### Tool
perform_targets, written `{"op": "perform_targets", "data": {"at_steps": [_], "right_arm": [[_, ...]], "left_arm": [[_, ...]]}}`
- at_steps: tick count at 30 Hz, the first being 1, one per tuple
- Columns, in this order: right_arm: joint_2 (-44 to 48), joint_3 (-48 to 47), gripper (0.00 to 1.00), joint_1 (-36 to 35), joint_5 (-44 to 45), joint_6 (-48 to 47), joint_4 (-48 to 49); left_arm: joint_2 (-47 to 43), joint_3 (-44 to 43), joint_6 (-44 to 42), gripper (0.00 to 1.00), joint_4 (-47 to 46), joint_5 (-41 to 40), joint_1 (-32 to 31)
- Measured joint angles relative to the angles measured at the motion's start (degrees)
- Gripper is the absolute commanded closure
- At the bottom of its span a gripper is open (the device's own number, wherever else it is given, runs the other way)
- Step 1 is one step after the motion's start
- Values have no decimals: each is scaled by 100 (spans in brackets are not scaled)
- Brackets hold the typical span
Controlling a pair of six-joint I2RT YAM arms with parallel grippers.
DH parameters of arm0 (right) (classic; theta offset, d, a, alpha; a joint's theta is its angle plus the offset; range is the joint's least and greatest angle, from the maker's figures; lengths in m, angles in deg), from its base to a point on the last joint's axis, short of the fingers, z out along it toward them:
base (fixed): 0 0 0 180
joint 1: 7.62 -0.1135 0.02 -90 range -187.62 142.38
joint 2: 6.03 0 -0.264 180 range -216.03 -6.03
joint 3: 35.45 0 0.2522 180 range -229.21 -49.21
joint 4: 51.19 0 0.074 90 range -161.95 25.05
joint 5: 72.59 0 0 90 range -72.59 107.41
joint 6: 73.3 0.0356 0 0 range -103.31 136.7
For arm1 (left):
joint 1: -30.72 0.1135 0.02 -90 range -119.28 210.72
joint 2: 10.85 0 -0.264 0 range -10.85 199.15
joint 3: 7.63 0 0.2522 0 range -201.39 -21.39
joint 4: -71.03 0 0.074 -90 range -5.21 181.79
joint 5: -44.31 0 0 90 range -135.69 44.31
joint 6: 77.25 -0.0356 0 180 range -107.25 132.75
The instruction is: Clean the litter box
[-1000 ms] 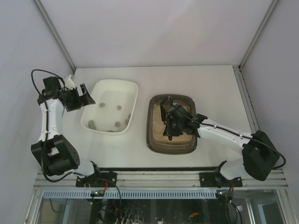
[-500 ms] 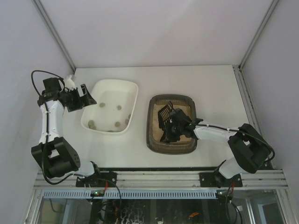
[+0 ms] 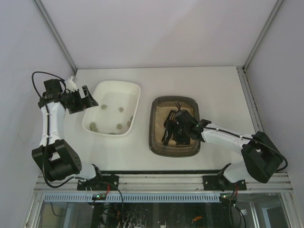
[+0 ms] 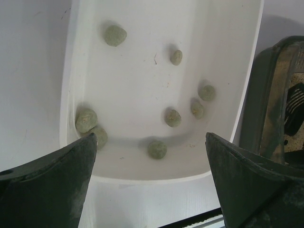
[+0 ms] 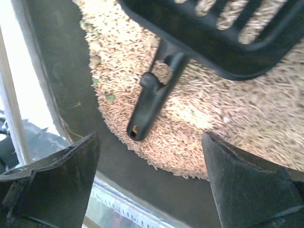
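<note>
My right gripper (image 3: 176, 129) hangs over the middle of the litter box (image 3: 156, 142), fingers wide apart and holding nothing. The black scoop (image 5: 209, 33) lies loose on the litter, nearer the box's near rim than half a second ago. My left gripper (image 4: 150, 137), also spread, hasn't moved; it sits at the far side of the white tray (image 4: 247, 71) left of the litter box.

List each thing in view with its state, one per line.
Left gripper: open, empty.
Right gripper: open, empty, above the scoop's handle.
Scoop: resting on the litter, not gripped.
Litter box: filled with litter.
White tray: holding several greenish lumps.
</note>
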Motion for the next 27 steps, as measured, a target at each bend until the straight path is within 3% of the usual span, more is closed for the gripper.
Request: {"op": "perform_targets", "data": {"at_steps": [8, 10, 13, 27], "right_arm": [[111, -833, 12, -61, 953, -57, -1681], [210, -1045, 1, -122, 1169, -101, -2057], [415, -1261, 0, -227, 1394, -170, -2406], [1134, -1626, 0, -337, 2260, -568, -2981]], "left_arm": [[2, 0, 0, 0, -4, 90, 0], [2, 0, 2, 0, -7, 94, -2], [9, 0, 0, 0, -15, 96, -4], [4, 22, -2, 0, -79, 26, -122]]}}
